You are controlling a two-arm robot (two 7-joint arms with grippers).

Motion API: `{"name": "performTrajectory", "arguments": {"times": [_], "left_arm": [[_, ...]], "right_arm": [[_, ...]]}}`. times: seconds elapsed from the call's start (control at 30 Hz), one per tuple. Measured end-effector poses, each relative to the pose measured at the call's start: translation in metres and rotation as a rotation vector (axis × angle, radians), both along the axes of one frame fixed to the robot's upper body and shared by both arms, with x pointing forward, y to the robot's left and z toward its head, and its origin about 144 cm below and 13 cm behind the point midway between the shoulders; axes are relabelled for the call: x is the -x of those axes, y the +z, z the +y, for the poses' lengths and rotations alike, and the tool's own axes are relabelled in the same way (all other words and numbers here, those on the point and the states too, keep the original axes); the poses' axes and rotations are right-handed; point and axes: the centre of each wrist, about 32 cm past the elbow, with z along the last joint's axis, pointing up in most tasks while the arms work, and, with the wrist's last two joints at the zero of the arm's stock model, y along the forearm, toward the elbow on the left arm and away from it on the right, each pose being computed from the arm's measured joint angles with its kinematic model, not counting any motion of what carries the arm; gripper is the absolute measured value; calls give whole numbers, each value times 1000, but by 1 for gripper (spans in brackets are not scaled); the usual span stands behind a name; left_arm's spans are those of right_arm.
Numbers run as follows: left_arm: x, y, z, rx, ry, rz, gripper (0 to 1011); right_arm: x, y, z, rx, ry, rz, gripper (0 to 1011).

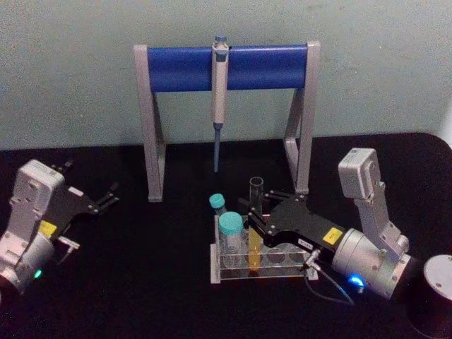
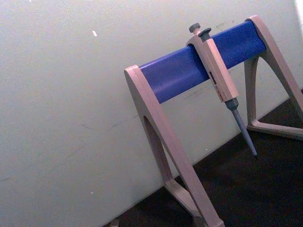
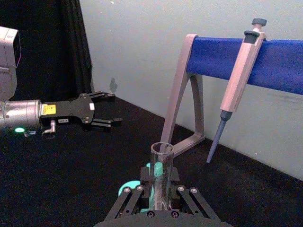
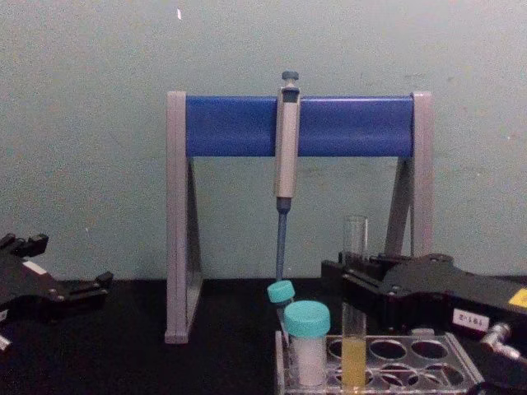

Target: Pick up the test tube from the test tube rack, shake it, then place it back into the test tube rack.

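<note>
The test tube (image 1: 255, 192) is a tall clear glass tube with yellow liquid in its lower part (image 4: 354, 362). It stands upright in a front hole of the low clear test tube rack (image 1: 284, 272). My right gripper (image 1: 253, 216) reaches in from the right and is shut on the test tube just above the rack. In the right wrist view the test tube (image 3: 161, 165) rises between the black fingers. My left gripper (image 1: 109, 196) rests open at the table's left, far from the rack.
Two teal-capped tubes (image 1: 231, 226) stand in the rack's left end. Behind the rack is a grey-and-blue stand (image 1: 183, 68) with a grey pipette (image 1: 219, 92) hanging from it. A black cylinder (image 1: 434, 296) sits at the front right corner.
</note>
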Motion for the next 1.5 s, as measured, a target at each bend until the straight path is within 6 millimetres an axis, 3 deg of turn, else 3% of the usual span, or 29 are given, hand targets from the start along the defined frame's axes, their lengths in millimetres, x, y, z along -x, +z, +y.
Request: {"name": "performTrajectory", "arguments": {"times": [1.5], "left_arm": [[0, 0, 0, 0, 0, 0, 1001]], "right_arm": [[0, -3, 0, 8, -5, 11, 232]]}}
